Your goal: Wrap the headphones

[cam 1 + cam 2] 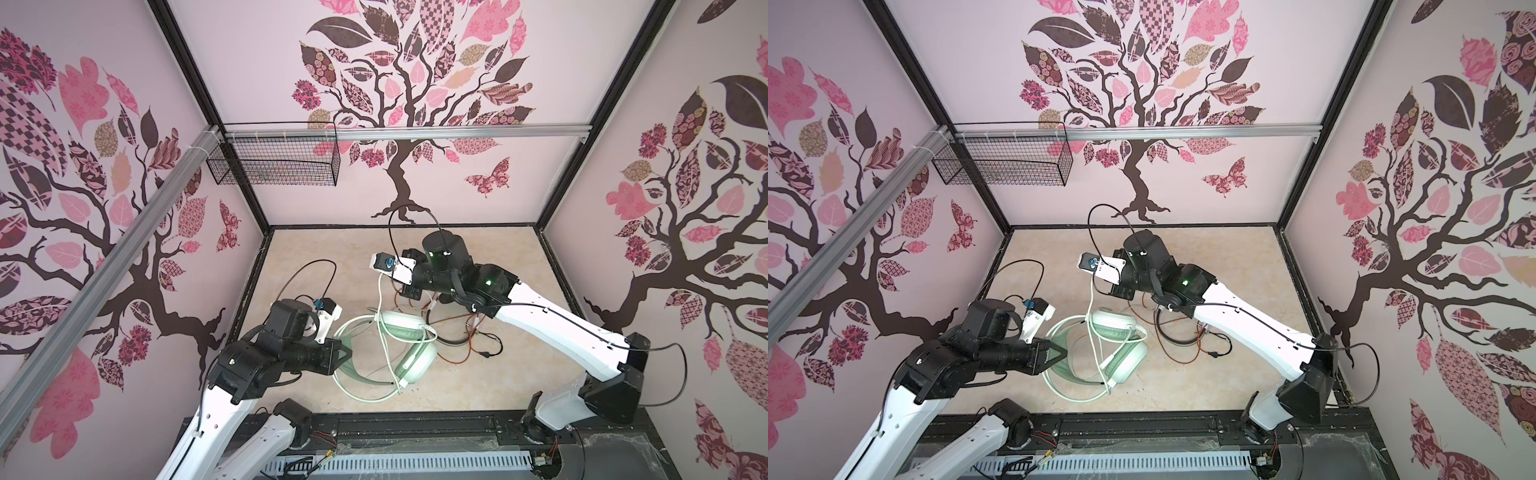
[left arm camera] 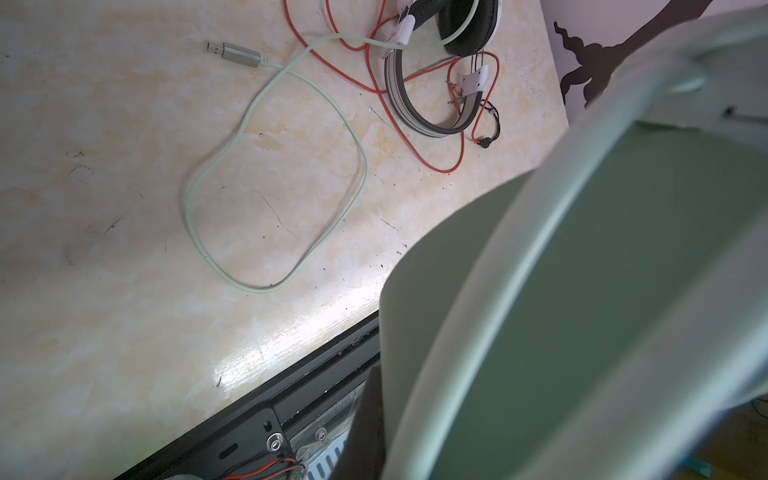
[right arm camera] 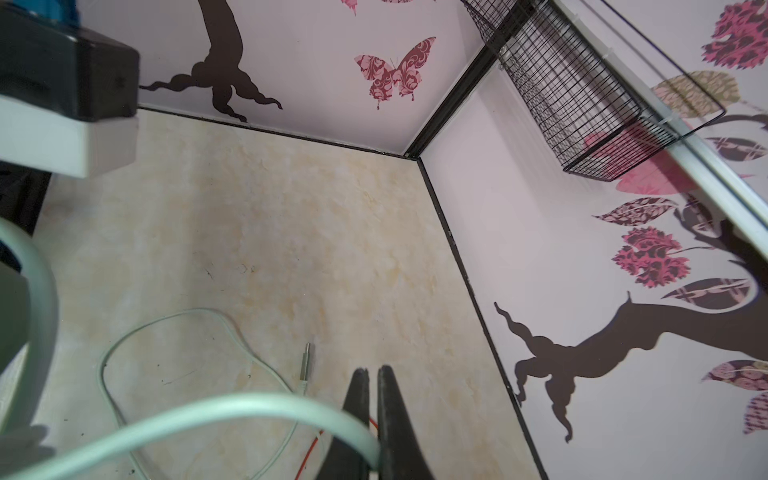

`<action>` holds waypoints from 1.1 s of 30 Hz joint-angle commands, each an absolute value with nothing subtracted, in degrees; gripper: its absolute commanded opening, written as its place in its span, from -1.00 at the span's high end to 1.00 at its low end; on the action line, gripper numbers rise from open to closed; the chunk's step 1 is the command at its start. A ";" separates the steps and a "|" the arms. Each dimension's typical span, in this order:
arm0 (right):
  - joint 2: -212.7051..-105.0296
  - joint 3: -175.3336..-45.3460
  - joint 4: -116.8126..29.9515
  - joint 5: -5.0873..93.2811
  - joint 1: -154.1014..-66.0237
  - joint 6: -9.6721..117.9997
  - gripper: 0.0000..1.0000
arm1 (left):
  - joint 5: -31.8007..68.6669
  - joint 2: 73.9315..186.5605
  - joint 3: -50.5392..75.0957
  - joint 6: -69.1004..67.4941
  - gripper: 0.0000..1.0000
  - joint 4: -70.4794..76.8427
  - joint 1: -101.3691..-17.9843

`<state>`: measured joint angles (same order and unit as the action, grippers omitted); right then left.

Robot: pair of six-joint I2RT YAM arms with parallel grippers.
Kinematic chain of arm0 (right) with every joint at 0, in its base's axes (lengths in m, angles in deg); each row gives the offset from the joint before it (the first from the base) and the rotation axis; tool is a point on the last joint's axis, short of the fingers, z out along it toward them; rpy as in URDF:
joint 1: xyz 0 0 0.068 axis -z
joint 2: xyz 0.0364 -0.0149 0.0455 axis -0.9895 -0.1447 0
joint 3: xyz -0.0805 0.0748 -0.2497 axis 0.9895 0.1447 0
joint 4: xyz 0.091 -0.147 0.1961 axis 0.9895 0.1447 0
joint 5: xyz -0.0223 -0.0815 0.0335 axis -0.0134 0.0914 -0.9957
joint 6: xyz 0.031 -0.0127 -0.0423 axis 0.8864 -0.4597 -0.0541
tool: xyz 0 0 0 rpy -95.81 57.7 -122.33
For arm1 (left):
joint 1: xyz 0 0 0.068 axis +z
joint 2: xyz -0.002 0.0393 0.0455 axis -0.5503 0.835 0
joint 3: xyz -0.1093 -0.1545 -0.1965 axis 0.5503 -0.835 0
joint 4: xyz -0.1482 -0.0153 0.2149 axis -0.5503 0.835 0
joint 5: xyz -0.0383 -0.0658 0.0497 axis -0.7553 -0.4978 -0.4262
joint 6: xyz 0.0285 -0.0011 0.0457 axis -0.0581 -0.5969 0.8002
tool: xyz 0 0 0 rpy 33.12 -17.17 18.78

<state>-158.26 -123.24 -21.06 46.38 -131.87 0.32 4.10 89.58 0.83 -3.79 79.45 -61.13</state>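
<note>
Nearest the front edge of the desk [image 1: 478, 390], slightly left of the middle, the mint-green headphones [image 1: 419, 360] are found held up above the desk, with a slack loop of the pale green cable [image 2: 189, 199] spread toward that edge. The headband [image 2: 582, 291] is clamped by the left gripper [image 1: 344, 356], whose jaws are closed on it from the left-edge side. Further in, the cable is lifted off the desk and pinched between the closed jaws of the right gripper [image 3: 373, 370], which hangs above the middle of the desk. The step in hand is judged to be the winding of this cable around the mint-green pair. For a clean result, the headband should be held steady by the left gripper while the cable is carried around the band or cups by the right. Light tension should be kept so that the turns lie side by side, and the slack loop should be drawn in gradually (the USB plug [image 2: 239, 54] lies free on the desk and may snag). Beyond, toward the right edge and partly under the right arm, the white-and-black headphones [image 2: 465, 29] are seen, with a thin dark headband and an orange-red cable [image 2: 446, 171] sprawled unwound. The pale cable should be kept clear of it, as tangling is considered likely.
</note>
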 commanded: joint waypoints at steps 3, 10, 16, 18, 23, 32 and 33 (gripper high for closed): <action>-161.04 -121.80 -24.21 36.75 -129.75 6.58 1.00 | -1.46 88.45 6.16 -4.75 1.00 78.13 -61.30; -166.06 -124.96 -24.39 28.88 -129.67 10.33 1.00 | -3.77 88.74 7.18 -6.89 1.00 76.21 -61.34; -168.10 -126.27 -25.56 25.74 -129.79 11.95 1.00 | -4.39 88.53 5.39 -8.36 1.00 74.17 -61.33; -168.17 -126.38 -25.97 25.11 -129.84 11.90 1.00 | -4.45 88.61 4.53 -8.93 1.00 73.37 -61.34; -168.03 -127.23 -26.30 25.23 -129.79 11.69 1.00 | -4.89 89.64 2.87 -9.03 1.00 72.33 -61.34; -167.62 -126.95 -27.30 26.10 -129.76 12.67 1.00 | -4.89 90.54 2.54 -9.52 1.00 71.30 -61.33; -167.44 -126.06 -28.03 26.71 -129.76 12.97 1.00 | -4.76 90.25 2.85 -9.46 1.00 71.40 -61.29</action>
<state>-167.01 -125.58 -25.96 25.92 -129.97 11.47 -1.45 91.22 2.93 -9.50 75.80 -61.13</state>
